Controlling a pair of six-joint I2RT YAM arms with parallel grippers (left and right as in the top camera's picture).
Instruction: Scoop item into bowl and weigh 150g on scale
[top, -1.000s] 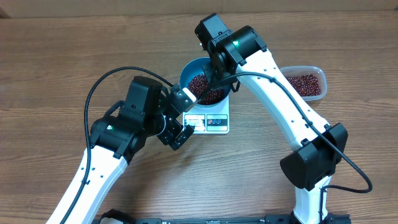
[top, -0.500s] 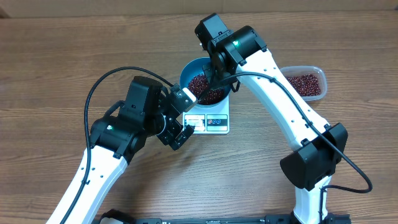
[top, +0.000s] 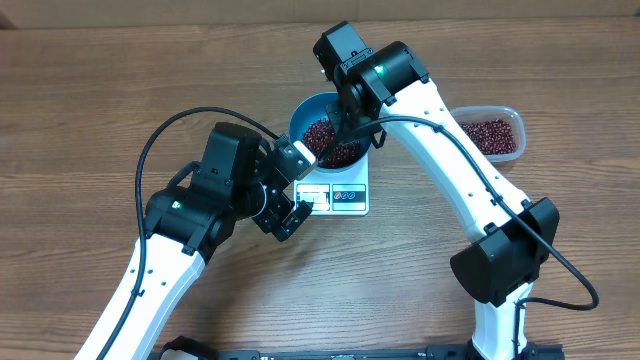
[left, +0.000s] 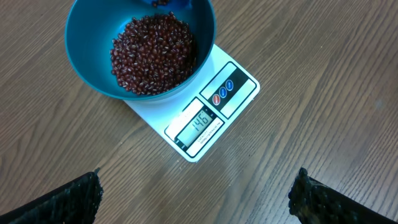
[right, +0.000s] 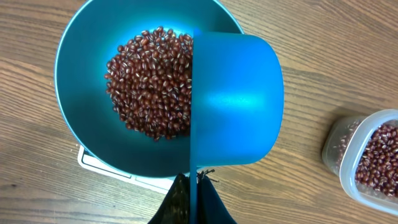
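**Right gripper** – fingers closed tight on the thin handle of the blue scoop. The scoop is held above the right half of the bowl with its rounded back toward the wrist camera; its contents cannot be seen.

**Left gripper** – fingers spread wide, holding nothing. It hangs above the table at the near-left side of the scale, clear of both scale and bowl.

**Beans** – a loose dark red-brown heap lies in the bottom of the bowl, leaving the upper wall bare. More beans fill the clear plastic tub, which stands on the table to the right of the bowl, apart from the scale.

**Bowl and scale** – the bowl stands upright on the far part of the white scale and overhangs its edge. The display and buttons run along the near edge, uncovered; the display reads 146.
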